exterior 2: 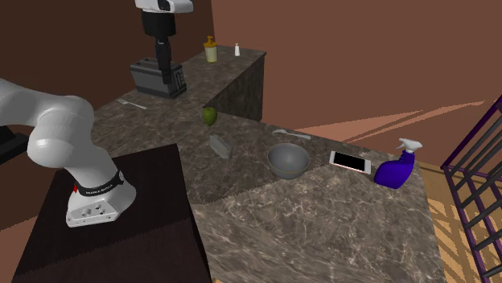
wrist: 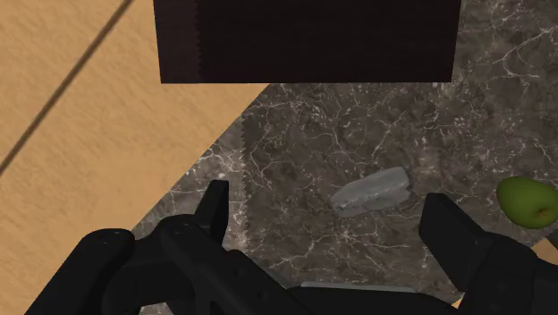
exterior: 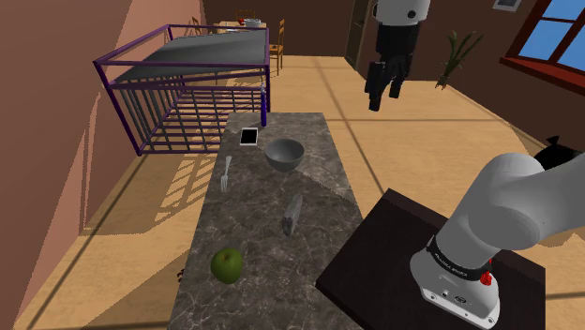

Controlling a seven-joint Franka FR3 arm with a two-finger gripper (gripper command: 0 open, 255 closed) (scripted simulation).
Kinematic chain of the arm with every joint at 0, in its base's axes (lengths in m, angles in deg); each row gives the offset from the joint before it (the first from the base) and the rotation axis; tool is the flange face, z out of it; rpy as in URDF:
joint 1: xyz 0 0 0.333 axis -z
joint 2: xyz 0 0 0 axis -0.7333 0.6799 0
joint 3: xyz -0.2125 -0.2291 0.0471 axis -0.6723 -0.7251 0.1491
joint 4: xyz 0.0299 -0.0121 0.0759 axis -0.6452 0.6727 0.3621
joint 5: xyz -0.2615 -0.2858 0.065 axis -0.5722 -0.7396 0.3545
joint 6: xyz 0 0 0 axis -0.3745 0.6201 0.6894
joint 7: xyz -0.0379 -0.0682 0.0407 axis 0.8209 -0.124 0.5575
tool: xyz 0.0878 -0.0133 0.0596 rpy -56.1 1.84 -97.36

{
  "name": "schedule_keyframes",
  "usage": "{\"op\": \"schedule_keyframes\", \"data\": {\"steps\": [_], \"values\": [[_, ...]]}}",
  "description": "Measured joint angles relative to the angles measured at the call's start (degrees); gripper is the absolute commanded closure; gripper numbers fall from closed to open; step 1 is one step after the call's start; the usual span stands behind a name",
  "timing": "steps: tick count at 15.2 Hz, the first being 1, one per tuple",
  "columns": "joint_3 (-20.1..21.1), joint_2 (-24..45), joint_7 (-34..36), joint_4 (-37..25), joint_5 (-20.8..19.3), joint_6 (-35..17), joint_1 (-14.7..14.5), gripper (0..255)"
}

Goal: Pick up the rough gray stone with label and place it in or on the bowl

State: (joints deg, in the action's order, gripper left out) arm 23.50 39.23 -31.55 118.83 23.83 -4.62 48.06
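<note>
Shoulder view: a white robot arm rises from a dark box stand [exterior: 375, 253] at the lower right. Its black two-finger gripper [exterior: 386, 94] hangs high in the air, well above the dark marbled counter [exterior: 272, 281].
Hand: the fingers stand wide apart and hold nothing. In the wrist view the gripper [wrist: 331, 219] shows both black fingers [wrist: 215, 206] spread, with the grey stone on the counter showing between them.
Stone: a rough grey, flattish stone [exterior: 292, 216] lies on the counter, well apart from the gripper. It is between the bowl and the apple and touches neither. In the wrist view the stone [wrist: 371, 191] lies beyond the fingertips, untouched.
Bowl: a round grey bowl [exterior: 284, 153] stands upright on the counter, farther from the stand than the stone.
Near the bowl: a silver fork [exterior: 226, 173] lies to the shoulder view's left of it, and a white-edged phone with a black screen [exterior: 248, 137] lies beyond it.
Apple: a green apple [exterior: 227, 263] sits on the counter, nearer the camera than the stone.
Second exterior view: the stone [exterior 2: 220, 145] lies between the apple [exterior 2: 210, 116] and the bowl [exterior 2: 288, 160]. A blue spray bottle [exterior 2: 396, 170] stands just past the phone [exterior 2: 351, 162]. The gripper [exterior 2: 169, 76] hangs in front of a black toaster [exterior 2: 143, 79].
</note>
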Motion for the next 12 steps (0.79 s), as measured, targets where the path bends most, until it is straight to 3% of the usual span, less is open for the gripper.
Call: {"op": "schedule_keyframes", "data": {"steps": [5, 12], "values": [[1.8, 0.2, 5.7, 5.0, 2.2, -5.1, 0.9, 0], [7.0, 6.1, 19.0, 12.9, 7.6, -19.0, 2.4, 0]]}}
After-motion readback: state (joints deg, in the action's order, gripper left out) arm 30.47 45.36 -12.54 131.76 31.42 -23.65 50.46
